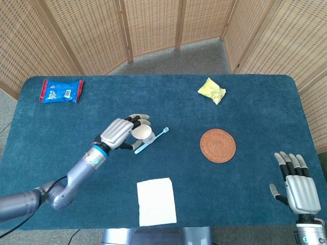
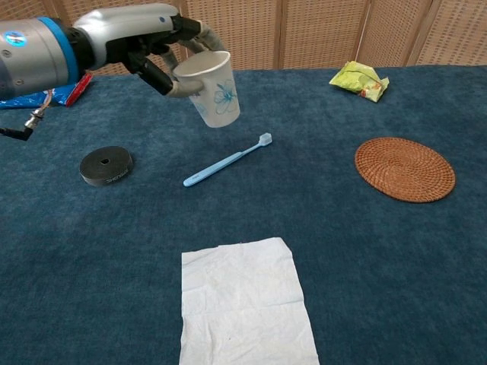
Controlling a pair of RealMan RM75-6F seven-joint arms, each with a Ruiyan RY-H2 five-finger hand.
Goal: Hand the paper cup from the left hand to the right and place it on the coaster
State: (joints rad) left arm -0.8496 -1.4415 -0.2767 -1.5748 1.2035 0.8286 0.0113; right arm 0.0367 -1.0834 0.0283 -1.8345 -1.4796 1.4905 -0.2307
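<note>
My left hand (image 1: 120, 132) (image 2: 144, 42) grips a white paper cup (image 2: 212, 89) (image 1: 142, 134) with a blue flower print and holds it in the air, tilted, above the middle-left of the table. The round woven coaster (image 1: 218, 145) (image 2: 404, 168) lies flat at the right, far from the cup. My right hand (image 1: 298, 183) hovers open at the near right corner of the table, fingers spread, holding nothing; the chest view does not show it.
A light-blue toothbrush (image 2: 226, 160) lies just below the cup. A black round disc (image 2: 106, 165) sits at the left, a white napkin (image 2: 245, 303) near the front edge. A blue snack packet (image 1: 61, 91) and a yellow packet (image 1: 211, 90) lie at the back.
</note>
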